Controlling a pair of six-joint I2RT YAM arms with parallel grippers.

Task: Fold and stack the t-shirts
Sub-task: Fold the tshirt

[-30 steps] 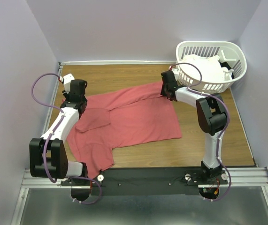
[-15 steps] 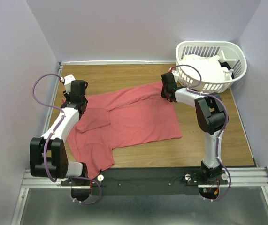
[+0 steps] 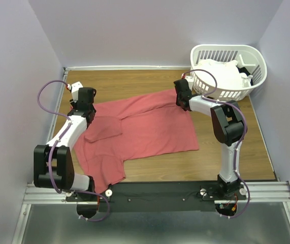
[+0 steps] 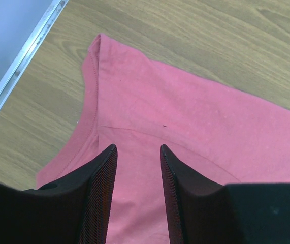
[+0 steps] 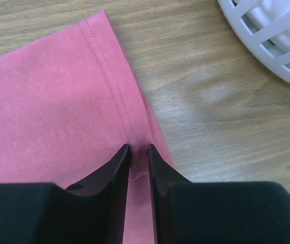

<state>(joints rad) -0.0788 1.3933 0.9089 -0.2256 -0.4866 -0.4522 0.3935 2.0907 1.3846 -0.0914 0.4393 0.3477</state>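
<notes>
Pale lavender walls close in a wooden tabletop, and on it a coral-red cotton t-shirt lies spread out flat between the two arms, one short sleeve folded in over its left part. From above, the wrists sit, the left raised and the right low, at the shirt's far edge, well apart, but that view hides the fingers. The left wrist camera fills this in: the left gripper has its jaws parted over the cloth with bare red fabric showing in the gap, just inside a curved stitched band at the shirt's edge, and nothing is caught between the pads; a metal rail runs along the table's side there. The right wrist camera shows the right gripper drawn nearly together on the double-stitched hem near the shirt's corner, a small pucker of cloth pinched between the tips. At the far right corner stands a white slatted plastic laundry basket holding white t-shirts in a heap; only a slice of its wall shows at the right wrist.
</notes>
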